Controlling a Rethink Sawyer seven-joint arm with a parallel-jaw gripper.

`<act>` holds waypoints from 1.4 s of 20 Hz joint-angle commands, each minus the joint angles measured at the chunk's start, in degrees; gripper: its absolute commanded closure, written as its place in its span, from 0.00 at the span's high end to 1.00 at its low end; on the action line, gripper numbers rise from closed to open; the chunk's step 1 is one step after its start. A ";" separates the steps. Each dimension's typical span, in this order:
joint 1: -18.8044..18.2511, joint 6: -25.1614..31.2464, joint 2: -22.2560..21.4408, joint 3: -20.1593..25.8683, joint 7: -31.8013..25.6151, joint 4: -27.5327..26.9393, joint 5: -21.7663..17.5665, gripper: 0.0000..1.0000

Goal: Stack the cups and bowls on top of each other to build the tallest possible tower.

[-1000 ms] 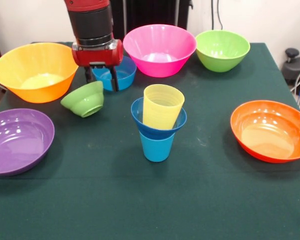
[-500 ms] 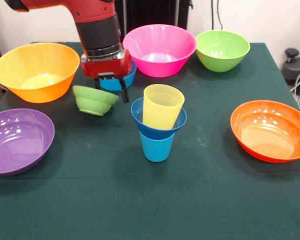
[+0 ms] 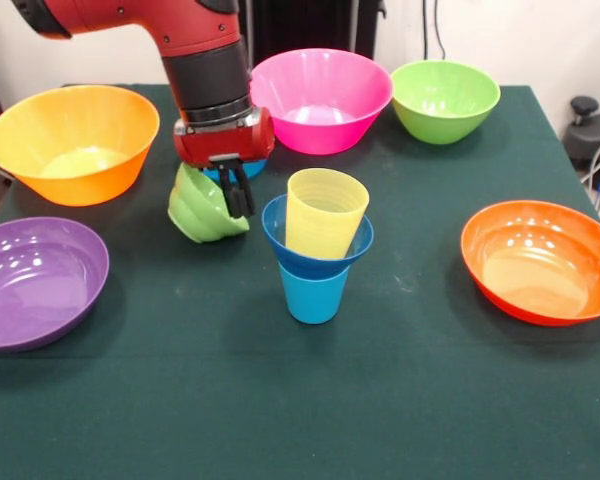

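Tool [image 3: 237, 200] clamped on rim of small lime green bowl [image 3: 202, 212], tipped on its side just left of the tower [image 3: 318, 250]. Yellow cup [image 3: 325, 212] nested in dark blue bowl [image 3: 280, 235] atop light blue cup [image 3: 313, 293]. Light blue bowl [image 3: 258, 162] behind, mostly hidden.

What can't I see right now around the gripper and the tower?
- Front view: the light blue bowl is mostly hidden behind the gripper.
- The grip on the small green bowl: contact side faces away.
- The purple bowl is cut by the left edge.
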 commanded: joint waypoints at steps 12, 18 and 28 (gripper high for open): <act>1.52 0.36 0.58 -0.28 -4.89 -5.22 -3.42 0.00; 1.37 2.10 -1.48 0.34 -4.97 -3.53 -1.99 0.00; 3.94 3.12 -4.12 -2.02 -3.05 -3.18 -2.04 0.00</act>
